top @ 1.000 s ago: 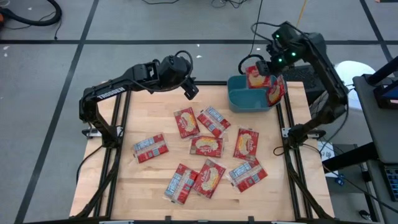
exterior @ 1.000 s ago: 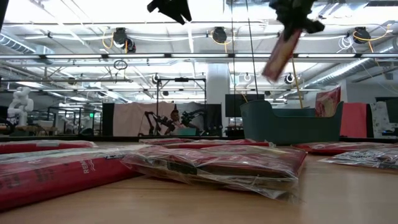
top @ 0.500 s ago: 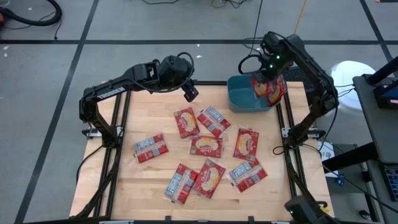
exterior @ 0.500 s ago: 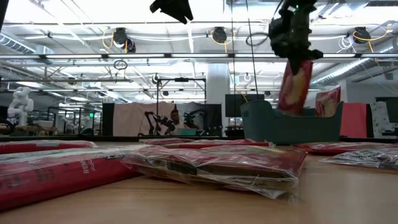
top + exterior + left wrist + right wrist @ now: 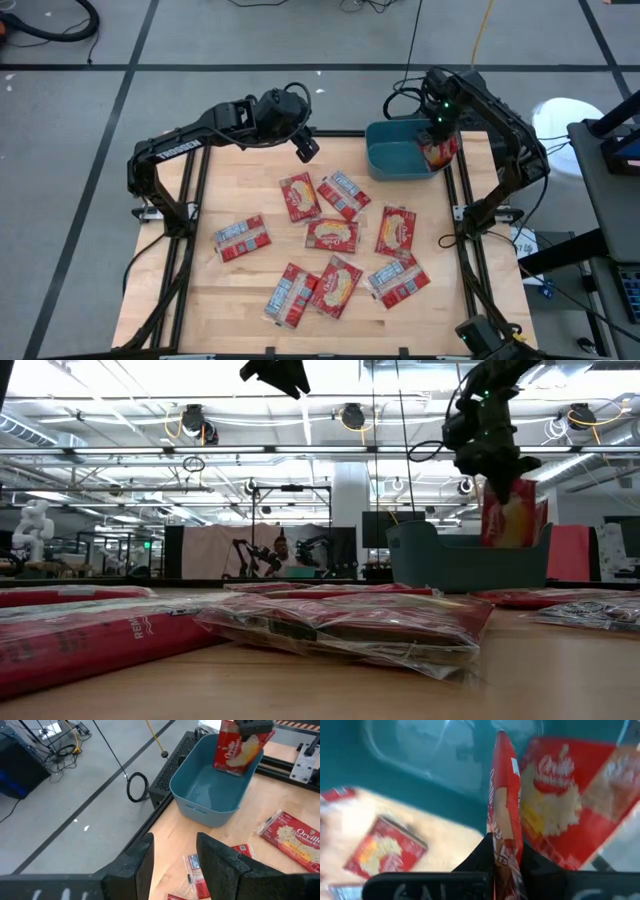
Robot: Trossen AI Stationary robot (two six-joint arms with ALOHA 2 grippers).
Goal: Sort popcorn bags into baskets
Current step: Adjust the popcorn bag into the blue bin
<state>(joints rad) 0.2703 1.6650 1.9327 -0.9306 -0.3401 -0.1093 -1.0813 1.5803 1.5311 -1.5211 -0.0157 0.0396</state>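
Observation:
My right gripper [image 5: 437,128] is shut on a red popcorn bag [image 5: 505,515] that hangs upright, its lower part inside the right end of the teal basket [image 5: 398,158]. In the right wrist view the held popcorn bag [image 5: 505,815] shows edge-on between my fingers, and a second bag [image 5: 560,805] leans on the basket wall beside it. Several more bags lie flat on the table, among them one [image 5: 299,196] near the middle and one [image 5: 241,238] at the left. My left gripper [image 5: 305,147] hovers open and empty left of the basket [image 5: 210,785].
The wooden table [image 5: 250,190] is framed by dark rails on both sides. The basket stands at the back right corner, close to the table's edge. Bare wood lies at the back left. A black cable loop [image 5: 136,787] lies on the floor beyond the table.
My right gripper has carried the bag to the right and down, from above the basket's middle into its right end. The left arm has stayed still.

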